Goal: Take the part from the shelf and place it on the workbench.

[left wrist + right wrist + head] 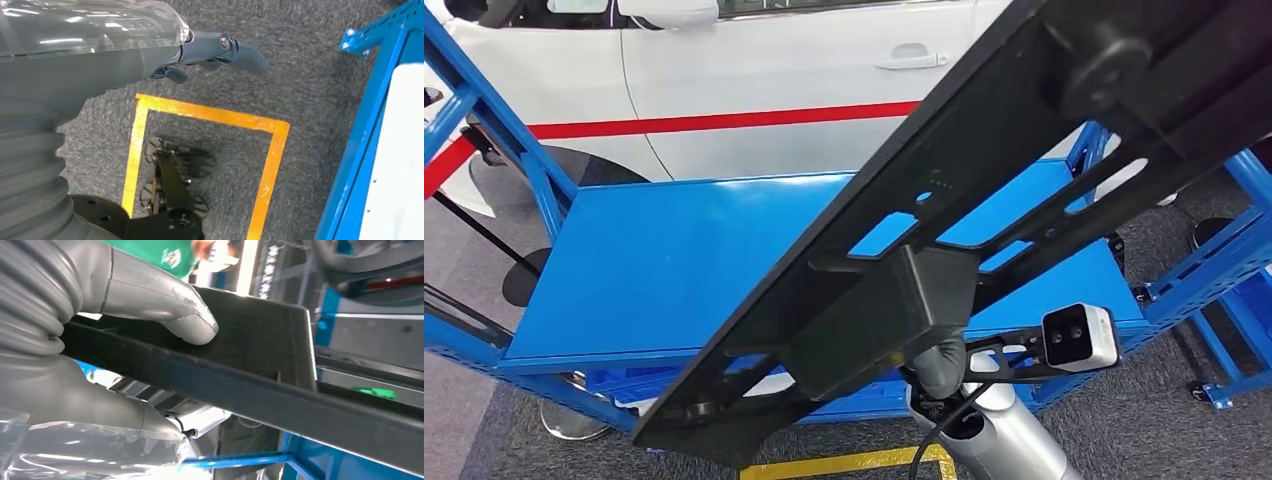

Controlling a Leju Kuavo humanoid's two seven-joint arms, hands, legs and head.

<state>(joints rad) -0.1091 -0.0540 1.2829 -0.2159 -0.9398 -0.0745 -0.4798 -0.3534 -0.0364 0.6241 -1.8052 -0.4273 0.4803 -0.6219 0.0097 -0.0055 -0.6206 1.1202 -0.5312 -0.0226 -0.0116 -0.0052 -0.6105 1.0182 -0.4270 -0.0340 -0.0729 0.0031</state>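
The right hand (150,315), clamped on the long black perforated metal part (984,190), should lower it level onto the blue surface (674,260) ahead, grip kept firm.

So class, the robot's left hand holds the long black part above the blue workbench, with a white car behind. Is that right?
Not quite: the right hand holds the black part, as the right wrist view shows. The left hand holds nothing, over the floor. The blue workbench and white car are as stated.
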